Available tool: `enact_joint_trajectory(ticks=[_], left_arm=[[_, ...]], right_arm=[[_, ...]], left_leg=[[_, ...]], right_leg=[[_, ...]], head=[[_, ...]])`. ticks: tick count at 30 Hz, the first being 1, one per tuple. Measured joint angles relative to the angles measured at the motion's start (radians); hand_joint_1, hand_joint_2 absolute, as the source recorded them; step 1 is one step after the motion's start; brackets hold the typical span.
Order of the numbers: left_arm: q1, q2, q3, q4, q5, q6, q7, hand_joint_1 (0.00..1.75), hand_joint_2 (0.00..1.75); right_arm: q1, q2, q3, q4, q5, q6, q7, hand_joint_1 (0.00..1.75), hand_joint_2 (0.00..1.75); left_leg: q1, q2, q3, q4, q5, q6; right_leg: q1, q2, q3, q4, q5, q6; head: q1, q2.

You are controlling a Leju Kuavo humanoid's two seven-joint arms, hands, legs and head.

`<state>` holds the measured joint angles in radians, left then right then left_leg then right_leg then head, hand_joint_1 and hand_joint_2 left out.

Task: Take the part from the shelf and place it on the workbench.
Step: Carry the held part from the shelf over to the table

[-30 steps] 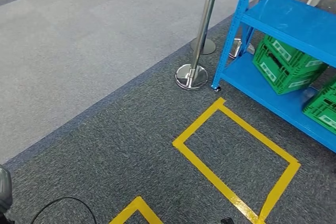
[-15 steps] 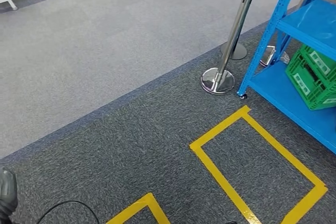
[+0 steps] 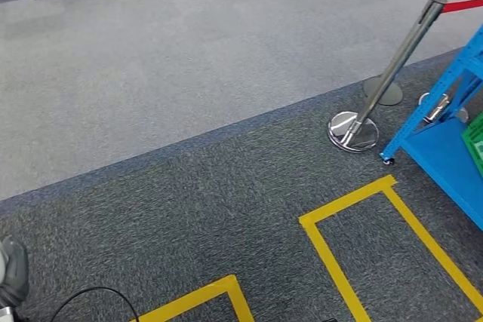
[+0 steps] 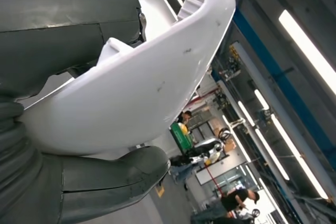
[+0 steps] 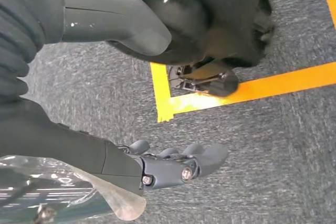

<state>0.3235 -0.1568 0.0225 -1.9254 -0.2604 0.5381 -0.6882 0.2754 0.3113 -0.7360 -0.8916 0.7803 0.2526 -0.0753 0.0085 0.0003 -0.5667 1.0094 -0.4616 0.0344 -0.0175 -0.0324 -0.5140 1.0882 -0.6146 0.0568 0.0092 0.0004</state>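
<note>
white curved part (image 4: 130, 82) in left hand (image 4: 59, 129)

Floor: dark speckled grey carpet (image 3: 188, 209) in the near zone, paler grey carpet (image 3: 170, 58) beyond, the two meeting along a straight diagonal seam. Yellow tape (image 3: 342, 213) marks rectangular outlines on the dark carpet (in the right wrist view it reads closer to orange). Shelf (image 3: 444, 148): bright blue frame and deck, with a green crate (image 3: 475, 141) at its edge. Barrier post (image 3: 398, 62): dull grey shaft on a mirror-chrome base, with a red belt (image 3: 463, 6). Part (image 4: 130, 87): plain white with a few small dark scuffs, held between the grey fingers of the left hand (image 4: 59, 103). Right hand (image 5: 118, 98): dark grey, with a shiny transparent film beside it.
</note>
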Motion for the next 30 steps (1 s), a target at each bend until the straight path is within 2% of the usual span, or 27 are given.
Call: enact_joint_trajectory(ticks=[1,2,3,4,5,6,7,8,9,10,12,13,14,16,17,18,19,20,21,23,24,25,27,28,29,30], left_arm=[[-0.001,0.000,-0.003,-0.001,-0.002,0.002,0.000,1.75,1.75],[-0.001,0.001,-0.007,-0.001,-0.003,0.003,0.000,1.75,1.75],[-0.001,0.001,-0.009,-0.001,-0.003,0.006,0.000,1.75,1.75],[-0.001,0.001,-0.010,-0.001,-0.004,0.008,0.000,1.75,1.75],[-0.001,0.002,-0.012,-0.001,-0.003,0.010,0.000,1.75,1.75],[-0.001,0.002,-0.013,-0.001,-0.003,0.012,0.000,1.75,1.75],[-0.002,0.002,-0.014,-0.001,-0.002,0.012,0.000,1.75,1.75],[-0.002,0.003,-0.016,-0.001,-0.001,0.013,0.000,1.75,1.75],[-0.002,0.004,-0.017,-0.002,0.000,0.014,0.000,1.75,1.75],[-0.002,0.005,-0.018,-0.002,0.001,0.015,0.000,1.75,1.75],[-0.001,0.008,-0.020,-0.003,0.004,0.018,0.000,1.75,1.75],[-0.001,0.010,-0.020,-0.004,0.005,0.019,0.000,1.75,1.75],[-0.002,0.012,-0.021,-0.004,0.006,0.022,0.000,1.75,1.75],[-0.005,0.017,-0.026,-0.006,0.007,0.027,0.000,1.75,1.75],[-0.005,0.019,-0.030,-0.006,0.009,0.030,0.000,1.75,1.75],[-0.004,0.021,-0.033,-0.006,0.010,0.033,0.000,1.75,1.75],[-0.003,0.025,-0.035,-0.006,0.012,0.037,0.000,1.75,1.75],[-0.003,0.027,-0.037,-0.008,0.015,0.042,0.000,1.75,1.75],[-0.003,0.031,-0.037,-0.010,0.017,0.048,0.000,1.75,1.75],[-0.003,0.036,-0.040,-0.015,0.022,0.058,0.000,1.75,1.75],[-0.002,0.038,-0.042,-0.018,0.024,0.062,0.000,1.75,1.75],[-0.002,0.040,-0.043,-0.020,0.027,0.064,0.000,1.75,1.75],[0.001,0.043,-0.045,-0.027,0.033,0.068,0.000,1.75,1.75],[0.001,0.045,-0.046,-0.031,0.035,0.071,0.000,1.75,1.75],[0.000,0.046,-0.047,-0.035,0.036,0.075,0.000,1.75,1.75],[-0.001,0.047,-0.050,-0.038,0.037,0.078,0.000,1.75,1.75]], right_arm=[[0.002,0.000,0.001,0.000,0.006,0.000,-0.001,0.00,1.75],[0.004,0.000,0.001,0.000,0.012,0.001,-0.002,0.00,1.75],[0.006,0.000,0.001,0.000,0.016,0.002,-0.003,0.00,1.75],[0.007,0.000,0.001,0.000,0.021,0.002,-0.006,0.00,1.75],[0.007,0.000,0.001,0.000,0.026,0.002,-0.009,0.00,1.75],[0.007,0.000,0.002,0.000,0.031,0.002,-0.014,0.00,1.75],[0.007,0.000,0.002,0.000,0.035,0.002,-0.018,0.00,1.75],[0.007,0.000,0.002,0.000,0.040,0.001,-0.022,0.00,1.75],[0.006,0.001,0.001,0.000,0.043,0.000,-0.025,0.00,1.75],[0.005,0.001,0.001,0.000,0.046,-0.001,-0.028,0.00,1.75],[0.003,0.002,0.000,0.000,0.052,-0.004,-0.033,0.00,1.75],[0.002,0.002,-0.001,0.000,0.054,-0.005,-0.036,0.00,1.75],[0.002,0.003,-0.003,0.001,0.055,-0.005,-0.037,0.00,1.75],[0.002,0.004,-0.006,0.002,0.057,-0.005,-0.040,0.00,1.75],[0.002,0.004,-0.008,0.004,0.058,-0.005,-0.040,0.00,1.75],[0.002,0.004,-0.009,0.005,0.059,-0.005,-0.041,0.00,1.75],[0.002,0.004,-0.010,0.006,0.059,-0.005,-0.041,0.00,1.75],[0.001,0.004,-0.011,0.008,0.060,-0.005,-0.042,0.00,1.75],[0.001,0.004,-0.012,0.009,0.061,-0.005,-0.043,0.00,1.75],[0.000,0.003,-0.015,0.011,0.063,-0.004,-0.046,0.00,1.75],[-0.001,0.003,-0.017,0.012,0.063,-0.004,-0.047,0.00,1.75],[-0.002,0.003,-0.019,0.013,0.064,-0.003,-0.047,0.00,1.75],[-0.004,0.003,-0.020,0.013,0.064,-0.003,-0.050,0.00,1.75],[-0.005,0.003,-0.020,0.013,0.064,-0.004,-0.052,0.00,1.75],[-0.006,0.002,-0.020,0.013,0.064,-0.005,-0.053,0.00,1.75],[-0.006,0.002,-0.020,0.014,0.064,-0.006,-0.054,0.00,1.75]], left_leg=[[-0.001,-0.010,-0.001,0.000,0.000,0.004],[-0.003,-0.021,-0.002,0.000,0.001,0.006],[-0.006,-0.033,-0.002,0.000,0.000,0.007],[-0.008,-0.047,-0.001,0.001,0.000,0.008],[-0.009,-0.060,0.001,0.001,0.000,0.008],[-0.010,-0.074,0.003,0.001,0.000,0.008],[-0.011,-0.086,0.003,0.003,-0.001,0.006],[-0.011,-0.099,0.001,0.006,-0.002,0.003],[-0.011,-0.111,-0.004,0.008,-0.002,-0.002],[-0.009,-0.123,-0.009,0.010,-0.001,-0.009],[-0.004,-0.140,-0.017,0.011,0.003,-0.022],[-0.004,-0.127,-0.023,0.022,-0.004,-0.027],[-0.006,-0.102,-0.035,0.050,-0.022,-0.031],[-0.006,-0.039,-0.086,0.161,-0.085,-0.040],[-0.003,-0.023,-0.117,0.226,-0.114,-0.045],[0.001,-0.016,-0.138,0.272,-0.129,-0.049],[0.004,-0.012,-0.143,0.284,-0.124,-0.053],[0.008,-0.007,-0.126,0.255,-0.100,-0.056],[0.011,0.003,-0.093,0.192,-0.065,-0.058],[0.009,0.046,-0.023,0.062,-0.019,-0.055],[0.006,0.059,-0.004,0.027,-0.013,-0.049],[0.001,0.064,0.001,0.016,-0.018,-0.041],[-0.001,0.042,-0.001,0.014,-0.017,-0.023],[-0.001,0.032,-0.001,0.011,-0.015,-0.015],[0.000,0.022,-0.001,0.008,-0.011,-0.007],[0.001,0.012,0.000,0.005,-0.008,-0.001]], right_leg=[[0.000,0.020,-0.038,0.075,-0.032,-0.001],[0.001,0.028,-0.078,0.147,-0.055,-0.001],[0.002,0.031,-0.107,0.194,-0.060,-0.002],[0.002,0.033,-0.120,0.202,-0.044,-0.004],[0.003,0.037,-0.113,0.167,-0.008,-0.008],[0.003,0.050,-0.091,0.103,0.037,-0.012],[0.003,0.077,-0.065,0.032,0.074,-0.019],[0.002,0.100,-0.041,-0.028,0.095,-0.023],[0.003,0.119,-0.025,-0.065,0.104,-0.027],[0.004,0.125,-0.016,-0.082,0.102,-0.030],[0.004,0.102,-0.007,-0.091,0.104,-0.036],[0.003,0.087,-0.003,-0.097,0.108,-0.041],[0.001,0.071,0.001,-0.103,0.110,-0.045],[0.002,0.037,0.006,-0.108,0.110,-0.052],[0.003,0.020,0.006,-0.108,0.109,-0.053],[0.004,0.004,0.006,-0.108,0.108,-0.053],[0.004,-0.011,0.006,-0.107,0.106,-0.051],[0.004,-0.025,0.008,-0.107,0.104,-0.049],[0.004,-0.038,0.012,-0.106,0.101,-0.046],[0.007,-0.060,0.017,-0.105,0.093,-0.036],[0.010,-0.068,0.020,-0.104,0.089,-0.030],[0.012,-0.075,0.023,-0.105,0.086,-0.024],[0.009,-0.086,0.032,-0.108,0.082,-0.012],[0.007,-0.074,0.032,-0.102,0.073,-0.006],[0.004,-0.050,0.022,-0.078,0.056,-0.003],[0.003,-0.020,0.000,-0.032,0.028,-0.001]], head=[[0.002,0.000],[0.003,0.000],[0.002,0.000],[0.002,0.000],[0.002,0.000],[0.002,0.000],[0.002,0.000],[0.002,0.000],[0.002,0.000],[0.002,0.000],[0.002,0.000],[0.001,0.000],[-0.001,0.000],[-0.005,0.000],[-0.005,0.000],[-0.005,0.000],[-0.006,0.000],[-0.006,0.000],[-0.006,0.000],[-0.006,0.000],[-0.005,0.000],[-0.004,0.000],[-0.003,0.000],[-0.002,0.000],[0.000,0.000],[0.003,0.000]])
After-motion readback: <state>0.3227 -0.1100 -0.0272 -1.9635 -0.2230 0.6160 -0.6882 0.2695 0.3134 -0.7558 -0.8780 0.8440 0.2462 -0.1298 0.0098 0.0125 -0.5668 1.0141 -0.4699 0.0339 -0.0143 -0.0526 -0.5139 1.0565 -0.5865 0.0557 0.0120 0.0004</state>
